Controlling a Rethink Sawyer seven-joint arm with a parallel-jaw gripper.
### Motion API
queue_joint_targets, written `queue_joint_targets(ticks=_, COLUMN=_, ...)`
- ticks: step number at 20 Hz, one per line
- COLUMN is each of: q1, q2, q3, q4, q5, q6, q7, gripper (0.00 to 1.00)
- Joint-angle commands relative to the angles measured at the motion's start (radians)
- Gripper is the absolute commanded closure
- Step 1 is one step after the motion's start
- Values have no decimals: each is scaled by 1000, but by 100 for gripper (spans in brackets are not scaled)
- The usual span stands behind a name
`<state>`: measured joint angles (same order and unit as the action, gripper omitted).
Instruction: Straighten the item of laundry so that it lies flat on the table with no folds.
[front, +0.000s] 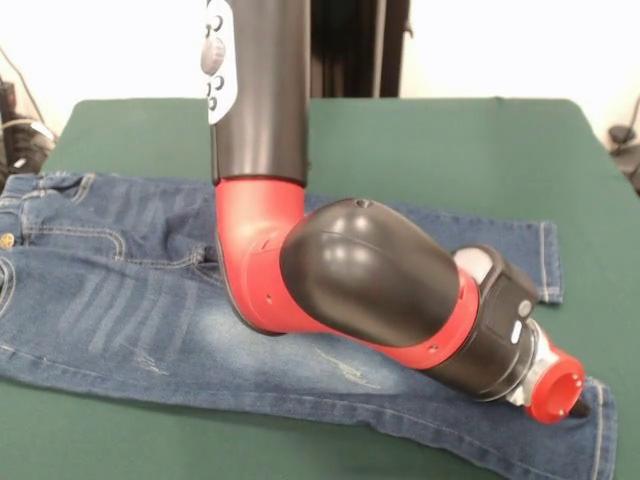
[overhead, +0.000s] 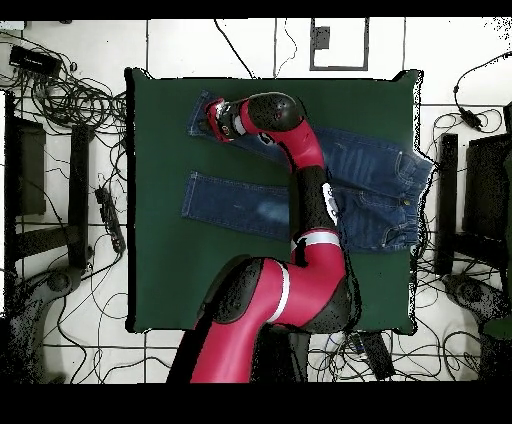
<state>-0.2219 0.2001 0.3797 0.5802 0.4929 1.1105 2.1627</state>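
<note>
The small blue denim jeans (front: 120, 290) are lying across the dark green felt table (front: 420, 150), legs reaching lower right. The red-tipped gripper (front: 575, 405) is resting at one hem; whether it is open I cannot tell. It should pull outward slowly.

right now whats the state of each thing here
jeans: spread out on the table, legs apart, mostly flat
table: jeans lying on it
arm: reaching low over the jeans
gripper: over one leg's cuff, a dark fingertip visible
</note>
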Motion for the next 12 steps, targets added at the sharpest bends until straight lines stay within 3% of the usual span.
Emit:
queue_joint_targets(ticks=1, q1=81, q2=12, q3=37, q4=215, q5=-14, q6=-54, q7=120, gripper=100)
queue_joint_targets(ticks=6, q1=107, q2=-164, q3=-229, q4=351, q5=-148, q6=-177, q7=303, gripper=100)
queue_joint_targets(ticks=12, q1=162, q2=-291, q3=-435, q4=400, q5=-227, q6=-169, q7=367, gripper=100)
